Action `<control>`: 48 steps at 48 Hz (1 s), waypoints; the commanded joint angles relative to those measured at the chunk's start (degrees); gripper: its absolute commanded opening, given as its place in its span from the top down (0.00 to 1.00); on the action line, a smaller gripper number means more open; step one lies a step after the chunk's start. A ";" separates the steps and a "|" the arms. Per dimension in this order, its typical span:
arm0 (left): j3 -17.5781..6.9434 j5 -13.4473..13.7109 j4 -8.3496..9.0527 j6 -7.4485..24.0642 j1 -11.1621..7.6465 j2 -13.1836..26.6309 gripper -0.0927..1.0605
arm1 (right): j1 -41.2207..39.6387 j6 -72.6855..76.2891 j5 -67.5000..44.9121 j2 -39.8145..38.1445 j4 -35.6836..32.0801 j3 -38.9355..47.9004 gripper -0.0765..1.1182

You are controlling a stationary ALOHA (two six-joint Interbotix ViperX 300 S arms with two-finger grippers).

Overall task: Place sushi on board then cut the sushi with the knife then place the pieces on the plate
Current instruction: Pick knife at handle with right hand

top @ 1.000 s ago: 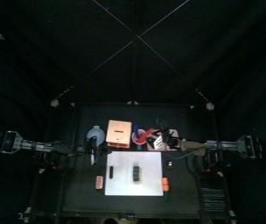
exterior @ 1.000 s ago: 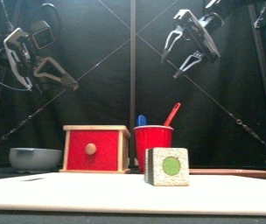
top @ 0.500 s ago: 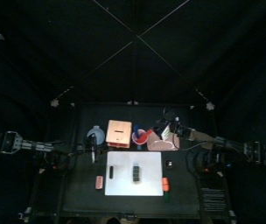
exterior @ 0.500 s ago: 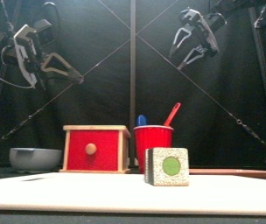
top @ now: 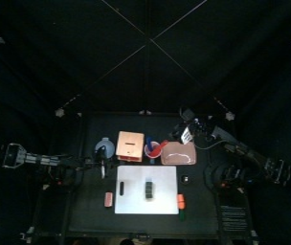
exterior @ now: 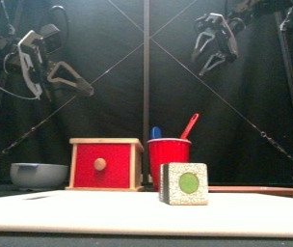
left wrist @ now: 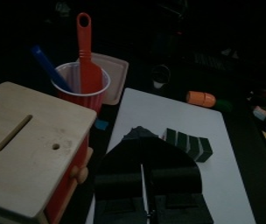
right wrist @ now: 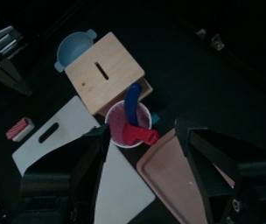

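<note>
The cutting board (top: 165, 177) is white on the black desk (top: 123, 222), and the sushi roll (exterior: 184, 183) shows a dark green wrap around a pale speckled face with a green centre. The box (exterior: 105, 164) is pale wood with a red drawer front, the cup (exterior: 170, 156) red, holding a blue knife (exterior: 156, 132) and a red knife (exterior: 189, 125). The bowl (exterior: 39, 175) is blue-grey, the tray (top: 178, 154) pink, and the small toy (top: 108, 199) left of the board orange-red.

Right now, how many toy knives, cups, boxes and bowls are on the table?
Toy knives: 2, the blue knife and the red knife
Cups: 1, the red cup
Boxes: 1, the wooden box
Bowls: 1, the blue-grey bowl
Total: 5
</note>
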 commanded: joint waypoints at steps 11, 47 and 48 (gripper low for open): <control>-1.49 -0.53 0.09 0.09 0.26 0.18 0.93 | -8.17 -12.22 12.30 7.91 11.60 -5.45 0.17; -1.05 -0.53 0.00 0.26 1.05 0.18 0.93 | -10.02 -20.21 27.77 26.81 18.81 -13.54 0.17; -0.97 -0.53 0.00 0.26 1.05 0.18 0.93 | -9.93 -20.30 28.04 27.16 18.81 -13.71 0.17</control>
